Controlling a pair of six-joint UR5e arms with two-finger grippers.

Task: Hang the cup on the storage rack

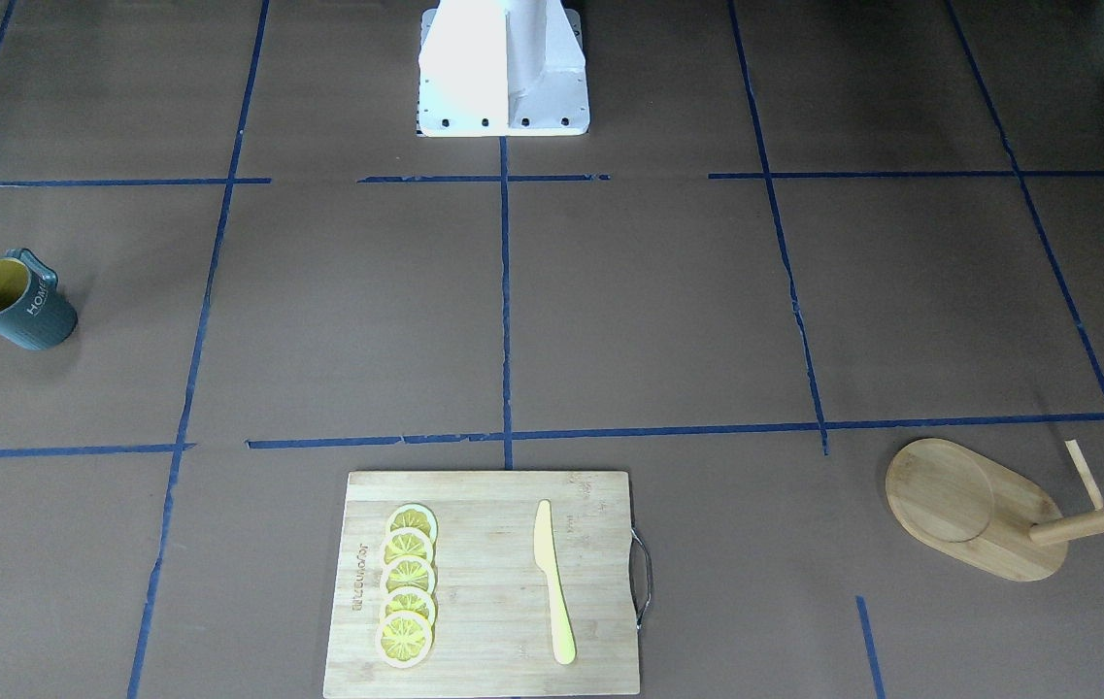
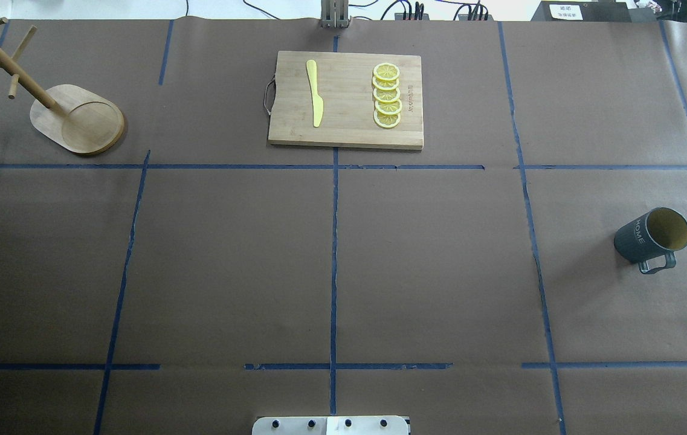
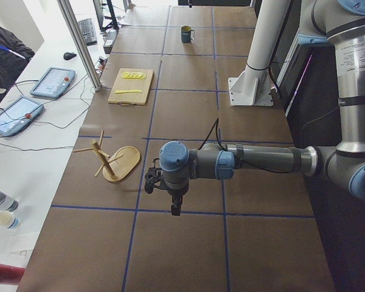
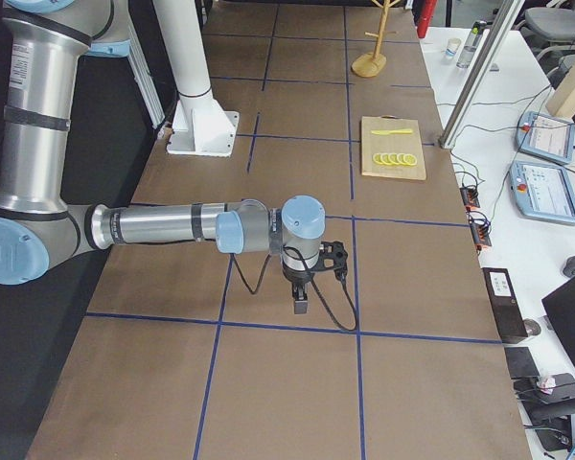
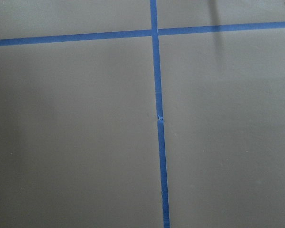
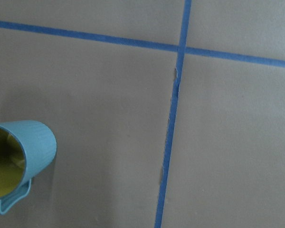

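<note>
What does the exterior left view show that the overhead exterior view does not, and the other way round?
Only exterior left: the left arm with its end effector above the table, and two tablets on a side desk. Only overhead: the white HOME lettering on the cup. Both: the cup, the storage rack and the cutting board with lemon slices.
</note>
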